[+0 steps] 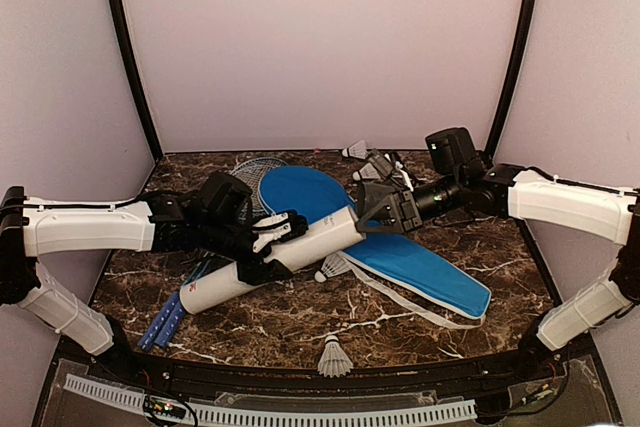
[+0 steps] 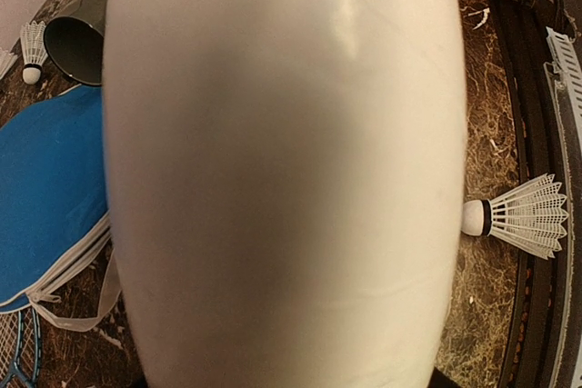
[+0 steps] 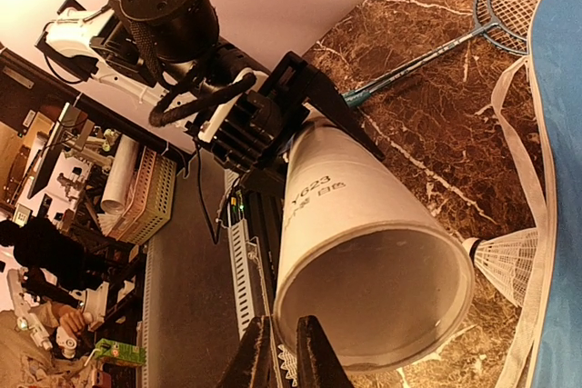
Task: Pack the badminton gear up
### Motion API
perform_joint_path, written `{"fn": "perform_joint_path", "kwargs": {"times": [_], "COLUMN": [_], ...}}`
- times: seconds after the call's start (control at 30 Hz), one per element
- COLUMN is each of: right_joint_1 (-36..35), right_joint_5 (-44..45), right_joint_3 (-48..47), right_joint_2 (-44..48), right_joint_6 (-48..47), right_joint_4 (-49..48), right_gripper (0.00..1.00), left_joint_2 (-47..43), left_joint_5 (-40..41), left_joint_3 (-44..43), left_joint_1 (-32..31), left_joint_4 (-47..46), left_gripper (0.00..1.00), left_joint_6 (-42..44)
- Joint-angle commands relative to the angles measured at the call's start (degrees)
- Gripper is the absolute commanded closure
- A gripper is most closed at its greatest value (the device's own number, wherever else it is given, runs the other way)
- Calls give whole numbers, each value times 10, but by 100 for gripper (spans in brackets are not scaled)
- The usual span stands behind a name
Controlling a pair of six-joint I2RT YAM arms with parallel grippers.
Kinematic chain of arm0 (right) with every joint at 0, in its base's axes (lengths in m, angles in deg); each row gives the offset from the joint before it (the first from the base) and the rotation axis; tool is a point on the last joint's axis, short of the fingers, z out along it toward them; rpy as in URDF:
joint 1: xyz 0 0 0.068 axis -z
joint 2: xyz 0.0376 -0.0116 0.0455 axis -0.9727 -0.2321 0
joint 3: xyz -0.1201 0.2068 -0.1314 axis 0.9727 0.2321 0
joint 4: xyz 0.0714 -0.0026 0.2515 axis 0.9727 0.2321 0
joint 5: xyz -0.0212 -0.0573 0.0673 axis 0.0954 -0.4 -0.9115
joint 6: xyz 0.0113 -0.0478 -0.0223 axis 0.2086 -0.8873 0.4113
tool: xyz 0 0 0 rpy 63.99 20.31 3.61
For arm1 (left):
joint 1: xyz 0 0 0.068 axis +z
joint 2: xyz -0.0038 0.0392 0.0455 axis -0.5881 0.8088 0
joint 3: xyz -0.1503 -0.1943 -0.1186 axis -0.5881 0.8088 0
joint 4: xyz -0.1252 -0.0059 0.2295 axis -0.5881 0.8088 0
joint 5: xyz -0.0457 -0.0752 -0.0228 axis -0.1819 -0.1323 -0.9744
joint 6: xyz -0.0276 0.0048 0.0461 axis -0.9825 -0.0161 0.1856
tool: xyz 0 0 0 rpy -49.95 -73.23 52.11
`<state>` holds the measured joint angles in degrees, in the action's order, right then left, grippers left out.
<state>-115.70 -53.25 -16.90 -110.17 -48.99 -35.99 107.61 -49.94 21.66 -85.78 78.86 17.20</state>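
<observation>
Tube is clamped mid-length by the left gripper and raised aslant at the bag's wide end. Its mouth is presented, evidently for loading, to the right gripper, seemingly near-closed; any hold cannot be told.

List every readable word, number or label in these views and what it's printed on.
"Y623": grey print on the white tube, right wrist view.
Second grey line under it on the tube: too blurred to read.
Small red mark near the tube's left end, top view: too small to read.
Nothing else legible.
</observation>
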Motion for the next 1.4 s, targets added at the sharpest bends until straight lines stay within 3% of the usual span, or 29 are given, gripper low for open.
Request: {"fn": "perform_joint_path", "kwargs": {"times": [0.0, 0.33, 0.63, 1.37], "right_joint_1": [-7, -11, -4, 67], "right_joint_5": [-15, -10, -2, -23], "right_joint_3": [8, 9, 12, 28], "right_joint_2": [2, -5, 5, 50], "right_joint_6": [1, -2, -6, -42], "right_joint_4": [-26, -23, -31, 19], "right_gripper": [88, 86, 100, 100], "left_joint_2": [-2, -2, 2, 9], "left_joint_5": [-4, -3, 0, 4], "left_joint_3": [-7, -7, -7, -7], "left_joint_1": [-3, -4, -4, -5], "left_joint_4": [6, 7, 7, 8], "left_gripper": [42, 42, 42, 42], "left_joint_6": [6, 7, 8, 11]}}
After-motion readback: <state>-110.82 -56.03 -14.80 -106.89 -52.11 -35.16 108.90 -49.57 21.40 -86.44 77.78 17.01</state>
